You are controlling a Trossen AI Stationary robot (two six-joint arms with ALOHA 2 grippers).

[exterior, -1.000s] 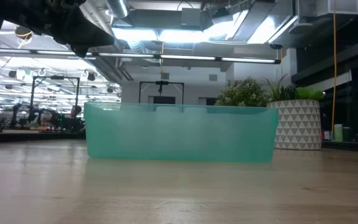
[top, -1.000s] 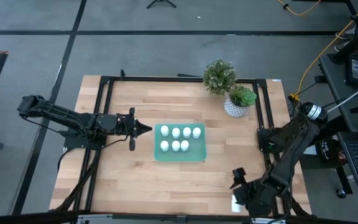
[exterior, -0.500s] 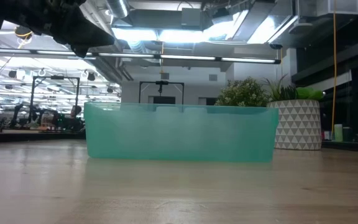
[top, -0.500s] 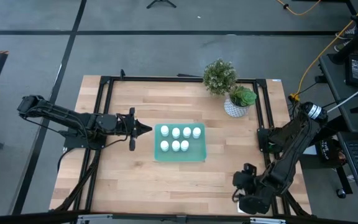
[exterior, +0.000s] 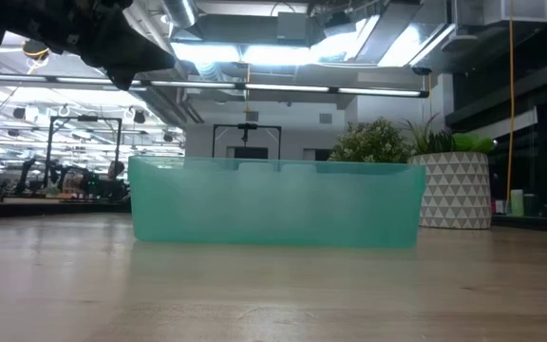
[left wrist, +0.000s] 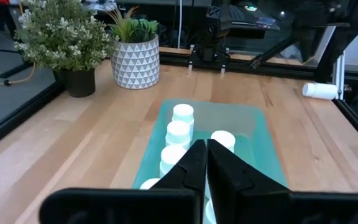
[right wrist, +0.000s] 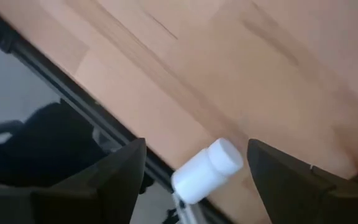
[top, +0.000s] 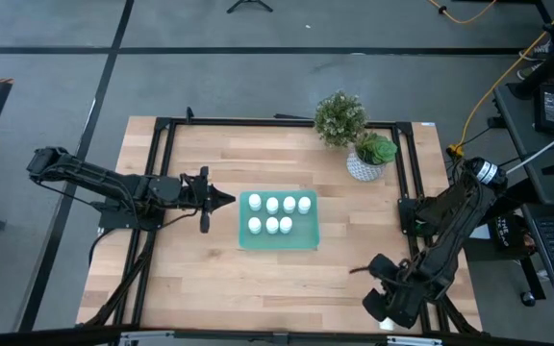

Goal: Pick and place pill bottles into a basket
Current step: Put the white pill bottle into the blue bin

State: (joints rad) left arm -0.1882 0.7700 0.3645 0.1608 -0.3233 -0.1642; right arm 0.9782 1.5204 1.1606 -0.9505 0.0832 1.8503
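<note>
Robotics lab: workbenches (exterior: 55, 197), ceiling ducts (exterior: 283, 28)

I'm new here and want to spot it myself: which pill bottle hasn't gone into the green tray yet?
Start at the wooden table and go to its near right corner, by the black frame rail. There, below the right arm's open tool, one pill bottle lies on its side, while the others stand upright in the teal tray.

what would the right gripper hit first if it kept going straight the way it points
Most likely the lone pill bottle lying on its side at the table's edge: it sits between the open fingers of the right gripper. How far ahead it lies is unclear; the wooden table is just beneath it.
</note>
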